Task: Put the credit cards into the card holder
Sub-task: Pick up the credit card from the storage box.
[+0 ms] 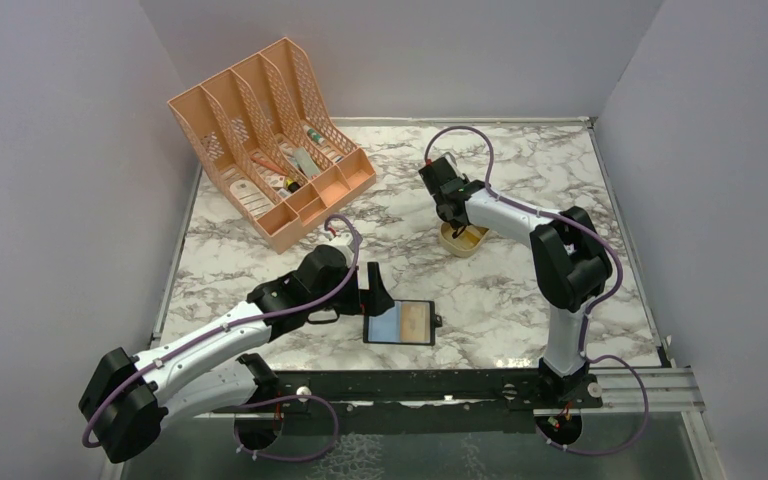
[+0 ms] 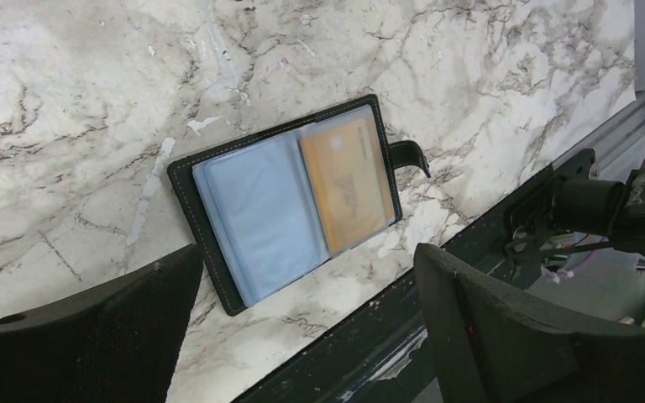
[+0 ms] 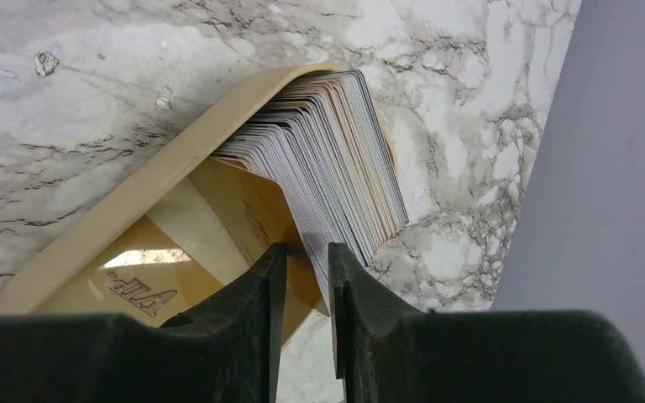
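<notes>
Card holder (image 1: pixel 398 323) lies open, flat on marble table (image 1: pixel 520 170), lower centre of top view. Orange card (image 2: pixel 348 180) sits in the sleeve by the snap tab. L gripper (image 2: pixel 306 277) is just beside it, jaws fully wide, holding nothing. Credit cards (image 3: pixel 327 159) stand on edge in gold tin (image 3: pixel 117 210), centre-right of top view. R gripper (image 3: pixel 305 260) jaws are nearly together at the stack's near corner; can't tell if a card is pinched.

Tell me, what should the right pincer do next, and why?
Probably pinch shut on one card. The right pincer straddles the near edge of the cards standing in the tin, jaws narrowly apart, and the holder lies open.
</notes>
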